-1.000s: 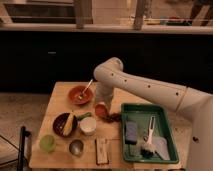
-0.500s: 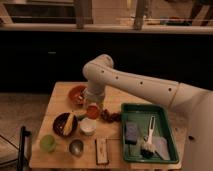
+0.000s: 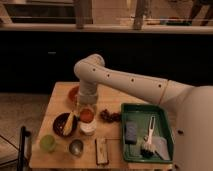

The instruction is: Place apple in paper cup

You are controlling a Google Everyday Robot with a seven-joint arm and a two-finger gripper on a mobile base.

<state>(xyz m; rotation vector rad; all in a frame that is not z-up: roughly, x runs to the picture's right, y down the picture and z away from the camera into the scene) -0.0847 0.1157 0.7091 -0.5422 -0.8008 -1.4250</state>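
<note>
The gripper (image 3: 86,106) hangs straight down from the white arm (image 3: 125,80), directly over the paper cup (image 3: 88,127) near the middle of the wooden surface (image 3: 57,97). The apple (image 3: 87,115) shows as a red-orange round well above the cup's mouth, just under the gripper. Whether the jaws are clamped on it or have already parted cannot be told from this angle, since the wrist hides them; the fruit looks to be still high above the rim, though that is a judgement from a dim view.

To do this step well, the fruit should be centred over the rim before letting go, because it is about as wide as the opening and an off-centre drop could catch the edge and tip the light cup. Lowering until the apple rests on or inside the rim, then parting the jaws slowly and lifting straight up, would avoid dragging the cup along.

Close neighbours leave little room for sideways motion: the dark bowl (image 3: 64,124) just to the cup's left, the dark reddish cluster (image 3: 109,116) on its other side, and the orange-red bowl (image 3: 75,93) behind
</note>
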